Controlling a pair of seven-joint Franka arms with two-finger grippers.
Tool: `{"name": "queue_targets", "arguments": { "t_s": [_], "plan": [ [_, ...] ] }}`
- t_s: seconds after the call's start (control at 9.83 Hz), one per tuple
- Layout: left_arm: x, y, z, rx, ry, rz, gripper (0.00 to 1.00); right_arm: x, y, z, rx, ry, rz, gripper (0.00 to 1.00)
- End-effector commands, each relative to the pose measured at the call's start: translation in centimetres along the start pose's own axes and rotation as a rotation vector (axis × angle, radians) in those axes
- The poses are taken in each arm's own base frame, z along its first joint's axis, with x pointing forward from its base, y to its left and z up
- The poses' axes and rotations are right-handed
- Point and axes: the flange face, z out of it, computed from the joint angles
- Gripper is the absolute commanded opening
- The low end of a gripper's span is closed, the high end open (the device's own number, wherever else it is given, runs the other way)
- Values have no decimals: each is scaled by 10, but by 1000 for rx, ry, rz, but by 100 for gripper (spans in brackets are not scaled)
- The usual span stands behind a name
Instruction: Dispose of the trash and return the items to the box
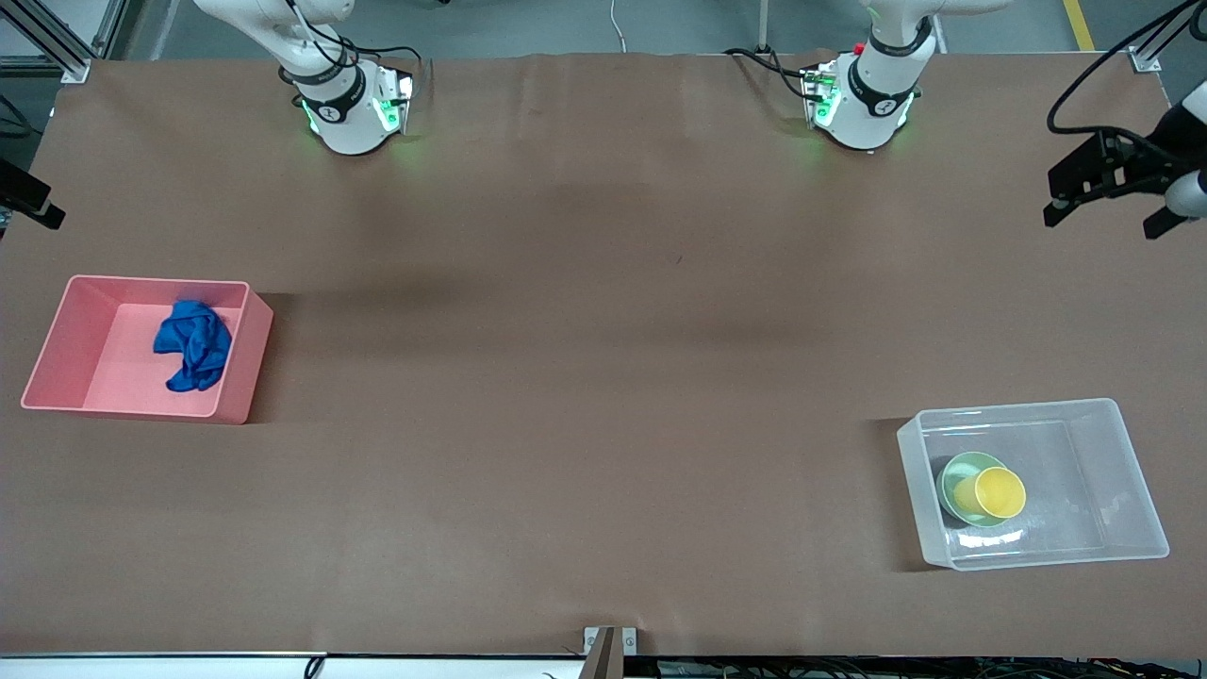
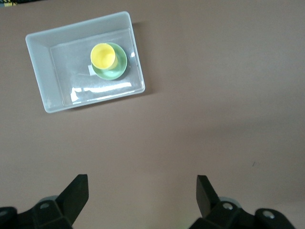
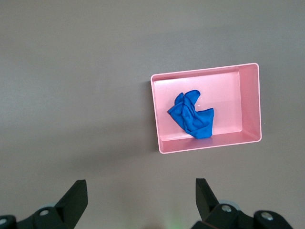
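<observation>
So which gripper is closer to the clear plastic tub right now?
Left. The left gripper, fingers open, is up over bare table at the left arm's end, where the clear plastic tub sits. The right gripper, also open, is at the right arm's end.

A wide table point(image 1: 603, 377) covered in plain brown paper carries two containers, set well apart. Toward the right arm's end sits a pink bin point(image 1: 240, 377), resting flat on the brown surface. Toward the left arm's end, and a little nearer to the front camera, stands the clear plastic box point(image 1: 1136, 490), also flat on the table. The two robot bases are fixed along the edge farthest from the front camera.
</observation>
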Motion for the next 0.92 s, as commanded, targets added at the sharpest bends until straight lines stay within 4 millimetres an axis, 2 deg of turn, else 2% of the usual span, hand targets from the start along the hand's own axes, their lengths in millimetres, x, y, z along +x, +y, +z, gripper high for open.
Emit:
{"name": "queue_targets", "arguments": {
  "t_s": [0.0,0.31,0.81],
  "plan": [
    [-22,-1,27,-12,-20,-30,100,-1,2,-2,-4,-1,-2,100],
    [-13,-4,37,-7,-39,-92,100,-1,2,-2,-4,-1,-2,100],
    [-8,-6,46,-9,-50,-98,100,-1,2,-3,-4,1,-2,100]
  ]
}}
